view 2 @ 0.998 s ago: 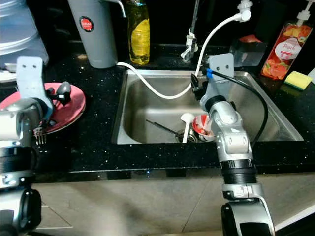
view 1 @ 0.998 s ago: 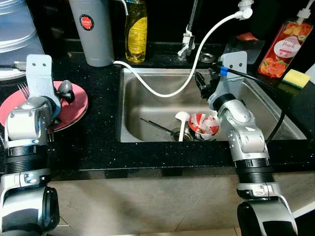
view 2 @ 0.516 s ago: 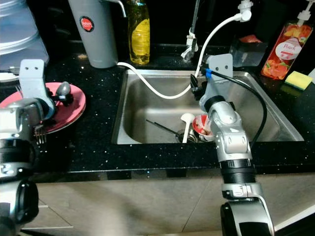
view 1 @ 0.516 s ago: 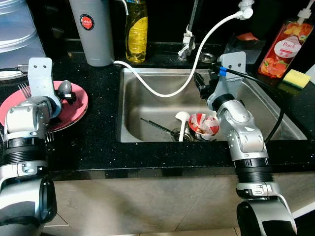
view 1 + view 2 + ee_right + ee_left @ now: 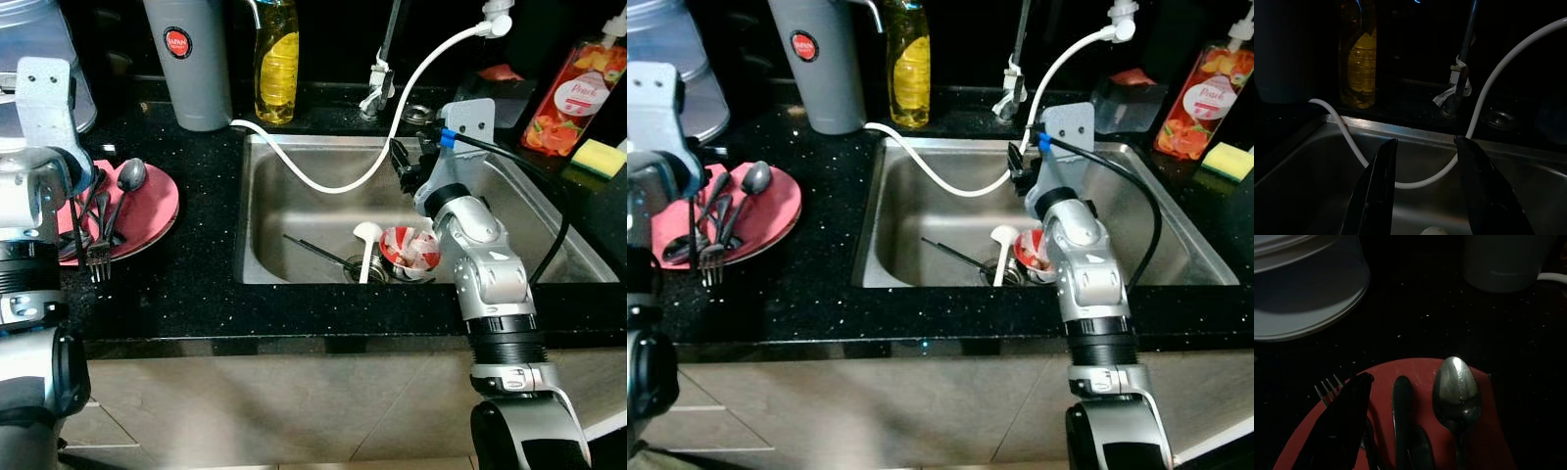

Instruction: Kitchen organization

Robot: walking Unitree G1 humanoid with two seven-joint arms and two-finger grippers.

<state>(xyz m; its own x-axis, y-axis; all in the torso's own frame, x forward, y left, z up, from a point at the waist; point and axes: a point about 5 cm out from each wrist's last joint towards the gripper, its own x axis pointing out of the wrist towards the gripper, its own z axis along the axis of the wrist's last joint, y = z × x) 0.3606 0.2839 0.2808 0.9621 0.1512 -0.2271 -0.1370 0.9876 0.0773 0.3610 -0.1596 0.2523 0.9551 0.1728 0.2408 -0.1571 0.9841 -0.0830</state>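
While a fork (image 5: 96,257) and spoons (image 5: 123,186) lie on the pink plate (image 5: 157,211) left of the sink (image 5: 294,211), the left gripper (image 5: 1376,426) hovers above them, its fingers' spread unclear; the right gripper (image 5: 1425,191) hangs open over the basin near a white hose (image 5: 323,186)

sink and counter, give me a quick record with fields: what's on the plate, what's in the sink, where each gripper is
plate: round pink plate on black counter, holding metal spoon and fork
sink: steel sink with white ladle, red-and-white patterned cup, white hose
left gripper: over the plate
right gripper: over the sink, fingers open
behind: yellow soap bottle
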